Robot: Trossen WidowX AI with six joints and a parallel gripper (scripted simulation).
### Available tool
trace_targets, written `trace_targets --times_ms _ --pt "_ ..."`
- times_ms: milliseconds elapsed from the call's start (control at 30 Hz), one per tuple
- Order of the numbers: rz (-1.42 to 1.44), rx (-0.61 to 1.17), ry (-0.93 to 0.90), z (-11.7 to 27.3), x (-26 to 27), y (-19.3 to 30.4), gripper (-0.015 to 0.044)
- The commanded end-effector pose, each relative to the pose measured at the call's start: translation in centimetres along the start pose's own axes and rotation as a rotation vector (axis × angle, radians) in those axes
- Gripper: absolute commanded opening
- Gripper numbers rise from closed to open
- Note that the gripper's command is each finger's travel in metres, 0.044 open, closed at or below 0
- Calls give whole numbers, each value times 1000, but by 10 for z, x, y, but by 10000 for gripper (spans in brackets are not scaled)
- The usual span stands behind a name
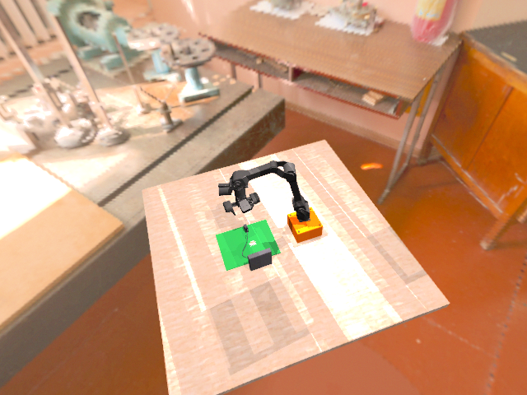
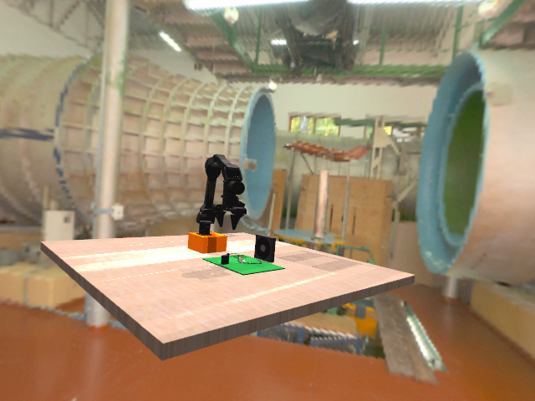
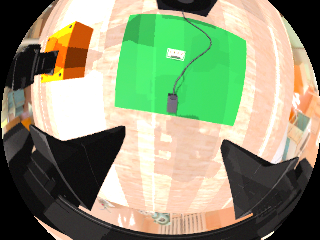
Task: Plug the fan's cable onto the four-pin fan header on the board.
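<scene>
The black plug is near the edge of the green board farthest from the fan. The small white header is on the board between plug and fan, apart from the plug; its pins are too small to make out. A thin dark cable curves from the plug to the black fan. My gripper is open and empty, pointing down above the table, higher than the plug and off the board's plug-side edge.
The arm stands on an orange base block beside the board. The fan stands upright at the board's far edge, opposite the plug. All stand on a light wooden table.
</scene>
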State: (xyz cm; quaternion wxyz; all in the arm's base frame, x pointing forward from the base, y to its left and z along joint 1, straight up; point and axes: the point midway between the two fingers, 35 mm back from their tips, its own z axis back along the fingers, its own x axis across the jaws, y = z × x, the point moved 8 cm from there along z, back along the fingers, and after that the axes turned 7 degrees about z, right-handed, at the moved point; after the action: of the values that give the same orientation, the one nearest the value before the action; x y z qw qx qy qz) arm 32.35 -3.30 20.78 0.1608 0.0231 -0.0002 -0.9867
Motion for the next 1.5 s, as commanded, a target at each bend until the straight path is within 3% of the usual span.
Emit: trace_targets --times_ms 0,167,400,1467 --pt "42 11 -11 -1 0 3 440" --pt "42 11 -11 -17 -2 5 440" --pt "42 11 -11 -99 1 4 440" --pt "42 11 -12 -141 1 5 440"
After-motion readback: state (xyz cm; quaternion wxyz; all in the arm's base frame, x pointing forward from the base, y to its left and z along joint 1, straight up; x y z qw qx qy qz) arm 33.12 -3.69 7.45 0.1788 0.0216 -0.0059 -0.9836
